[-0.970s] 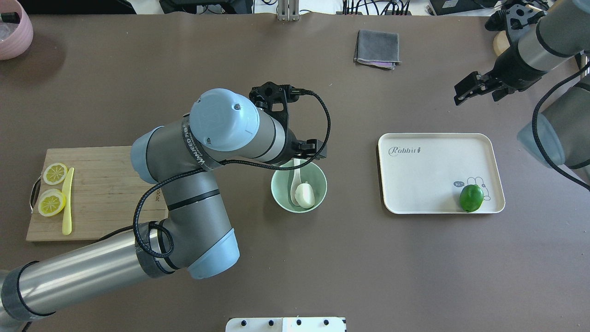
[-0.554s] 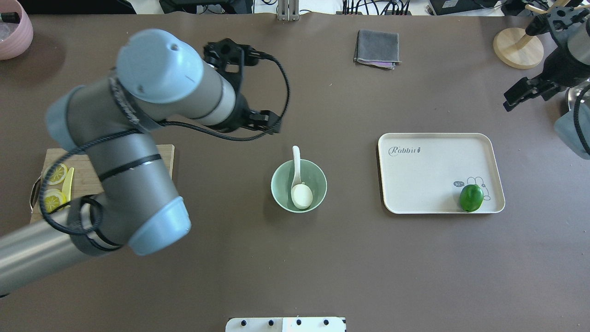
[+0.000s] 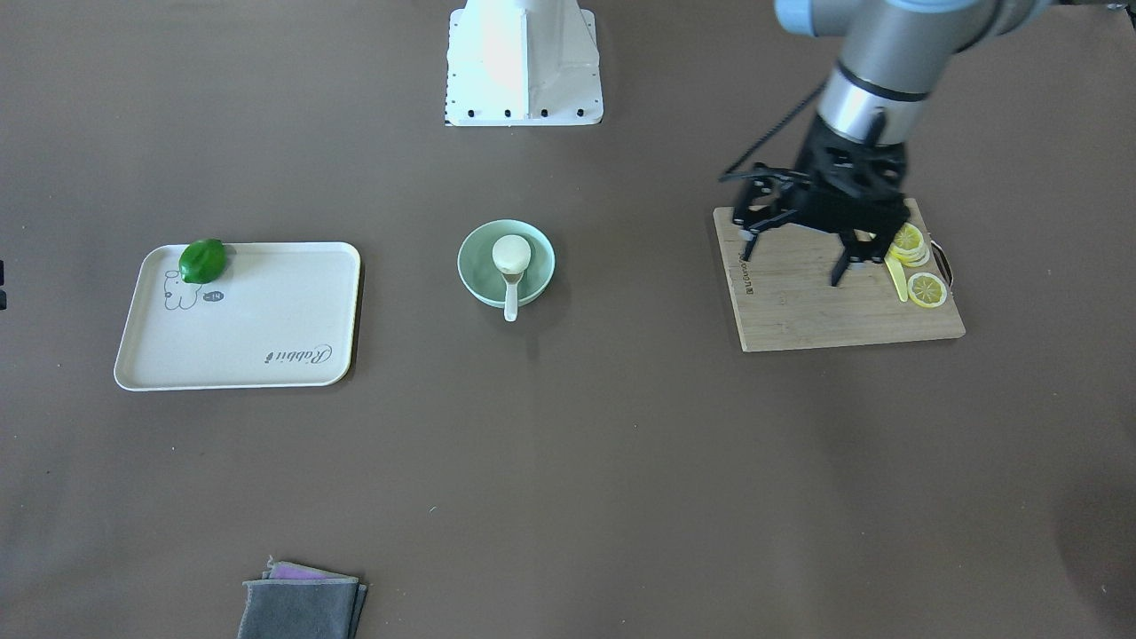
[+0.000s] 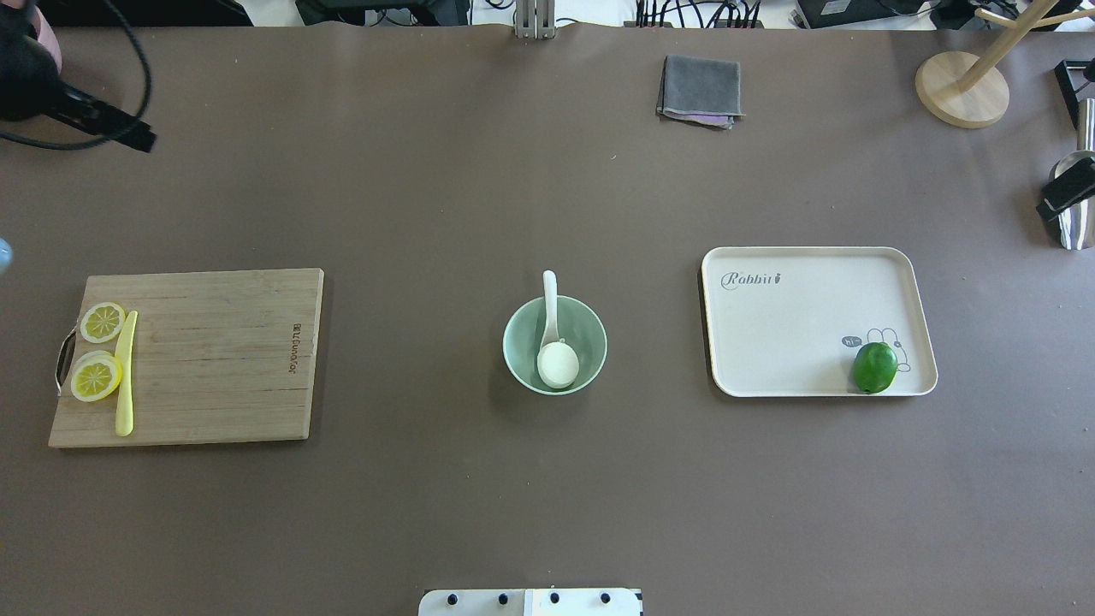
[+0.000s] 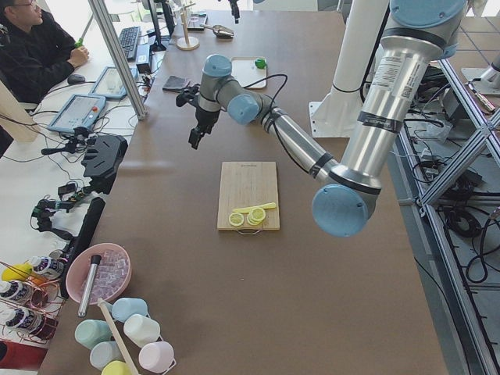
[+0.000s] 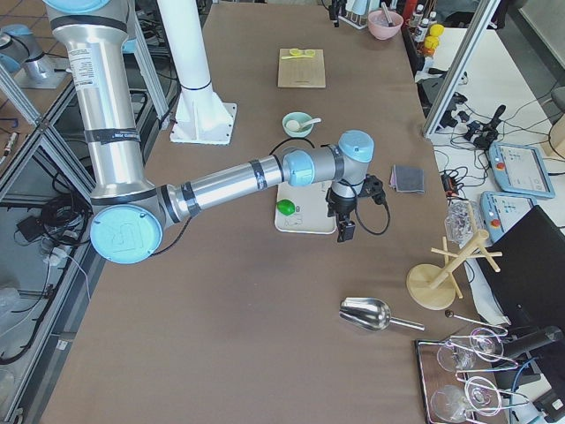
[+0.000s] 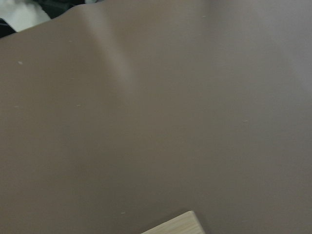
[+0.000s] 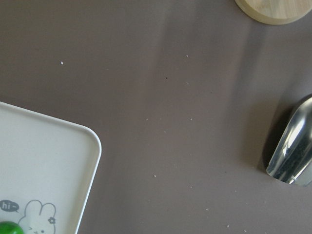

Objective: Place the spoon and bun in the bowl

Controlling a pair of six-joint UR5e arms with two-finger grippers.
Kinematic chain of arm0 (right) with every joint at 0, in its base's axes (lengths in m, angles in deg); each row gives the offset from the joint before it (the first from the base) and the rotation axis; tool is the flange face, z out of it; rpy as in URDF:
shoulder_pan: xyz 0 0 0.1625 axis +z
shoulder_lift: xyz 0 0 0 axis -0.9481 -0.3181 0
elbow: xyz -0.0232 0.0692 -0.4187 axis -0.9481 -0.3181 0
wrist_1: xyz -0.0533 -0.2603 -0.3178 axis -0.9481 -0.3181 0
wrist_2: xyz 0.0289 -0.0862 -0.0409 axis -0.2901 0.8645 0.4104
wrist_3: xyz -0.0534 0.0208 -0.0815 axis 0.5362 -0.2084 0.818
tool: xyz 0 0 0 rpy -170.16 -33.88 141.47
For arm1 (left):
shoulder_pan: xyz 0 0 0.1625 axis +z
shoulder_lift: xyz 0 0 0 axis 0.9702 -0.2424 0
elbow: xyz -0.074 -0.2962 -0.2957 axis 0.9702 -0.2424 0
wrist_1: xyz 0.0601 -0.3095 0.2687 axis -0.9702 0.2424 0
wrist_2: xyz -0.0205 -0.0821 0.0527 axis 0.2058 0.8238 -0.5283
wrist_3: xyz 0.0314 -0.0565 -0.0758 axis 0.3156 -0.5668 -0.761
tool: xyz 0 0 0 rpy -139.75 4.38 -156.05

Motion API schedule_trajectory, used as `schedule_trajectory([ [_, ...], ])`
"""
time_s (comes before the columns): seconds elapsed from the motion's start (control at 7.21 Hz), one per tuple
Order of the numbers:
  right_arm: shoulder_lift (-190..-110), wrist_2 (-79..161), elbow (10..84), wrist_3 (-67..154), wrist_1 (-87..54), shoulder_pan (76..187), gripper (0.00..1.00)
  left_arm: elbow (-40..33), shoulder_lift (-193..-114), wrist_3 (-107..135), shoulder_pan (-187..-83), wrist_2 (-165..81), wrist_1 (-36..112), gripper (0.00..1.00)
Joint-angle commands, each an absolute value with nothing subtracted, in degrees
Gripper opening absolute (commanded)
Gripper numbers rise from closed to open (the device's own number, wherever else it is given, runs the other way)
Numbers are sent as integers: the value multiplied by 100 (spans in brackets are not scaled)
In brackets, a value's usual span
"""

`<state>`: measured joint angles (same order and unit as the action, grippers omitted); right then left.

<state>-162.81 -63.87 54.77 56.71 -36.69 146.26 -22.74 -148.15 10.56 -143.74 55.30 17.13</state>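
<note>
Fingers of the left gripper are seen parted and empty in the front-facing view, hung over a cutting board well apart from the bowl. Inside the bowl the bun is seated on the scoop of the spoon, whose handle is leant out over the rim. From overhead the same nesting is shown, and only a sliver of the right gripper is caught, far from the bowl; how far it is opened cannot be told. The bowl is taken in by neither wrist view. Both pieces are judged placed. Should regrasping be needed, the bun is judged soft and light, best pinched gently across its sides. The spoon is judged stiff, glazed, slippery and chippable, best taken by the projecting handle.
</note>
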Motion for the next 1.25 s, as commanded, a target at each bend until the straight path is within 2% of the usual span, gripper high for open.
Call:
schedule_trajectory([
  [0.0, -16580, -6429, 5399, 5707, -3368, 14904, 100, -1779, -14053, 2533, -15671, 5945, 2085, 98],
  [0.28, -16695, -6569, 5321, 5742, -3367, 15343, 100, -1690, -13630, 2609, -16025, 5955, 1928, 98],
  [0.55, -16712, -6666, 4866, 5795, -3358, 15608, 100, -1489, -13122, 2556, -16332, 6708, 1866, 98],
  [1.11, -16801, -6895, 4451, 5945, -3358, 15828, 100, -1348, -12873, 2530, -16439, 7116, 1813, 98],
])
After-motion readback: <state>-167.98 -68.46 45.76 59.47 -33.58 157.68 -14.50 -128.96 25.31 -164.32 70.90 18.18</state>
